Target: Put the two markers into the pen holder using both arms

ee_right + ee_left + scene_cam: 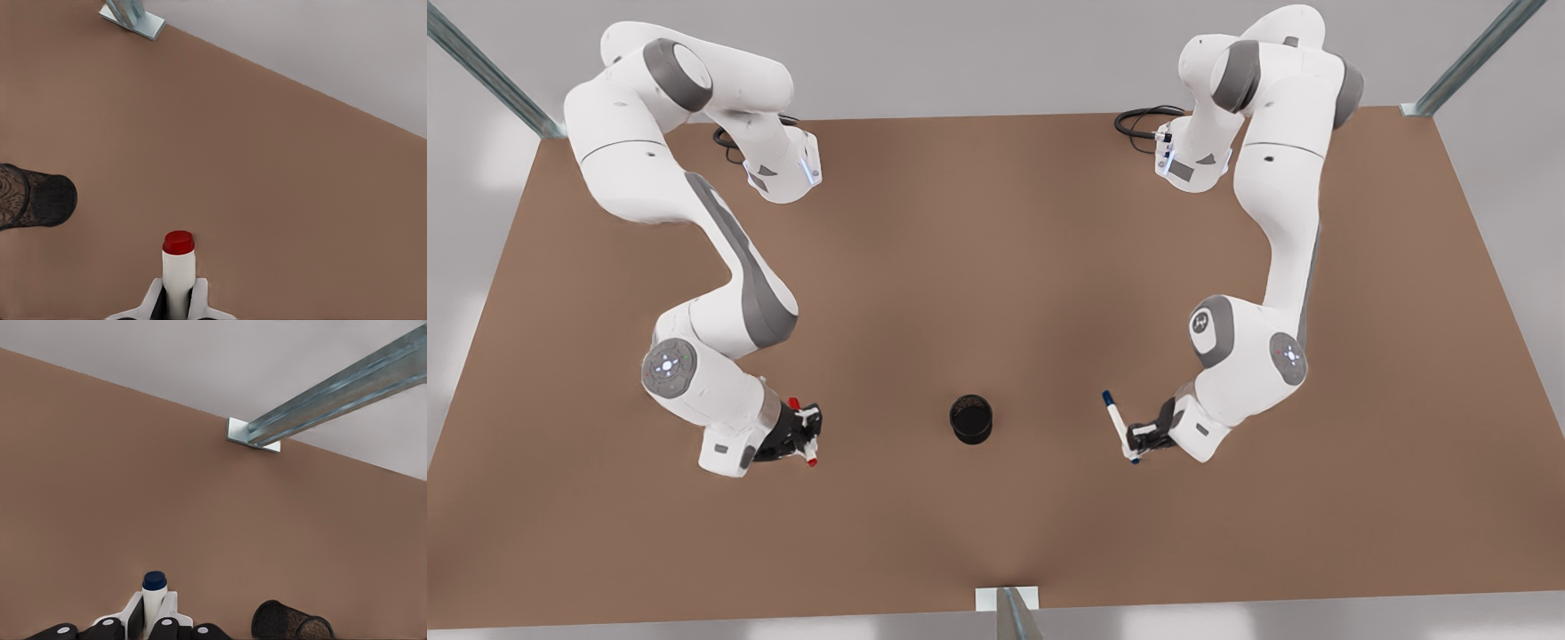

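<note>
Brown table [996, 267]; black mesh cup [971, 419] upright near centre. Left claw [1144, 436], at the cup's 3 o'clock in the front view, clamps the blue-capped marker [1117, 425] mid-barrel; right claw [800, 433], at 9 o'clock, clamps the red-capped marker [804, 434]. Both are well apart from the cup. Risks: converging arms collide over the narrow mouth; a tilted marker strikes the rim and tips the light cup.

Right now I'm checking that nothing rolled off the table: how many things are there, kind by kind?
Markers: 2, the blue-capped marker in the left gripper and the red-capped marker in the right gripper
Pen holders: 1, the pen holder standing between them
Total: 3
</note>
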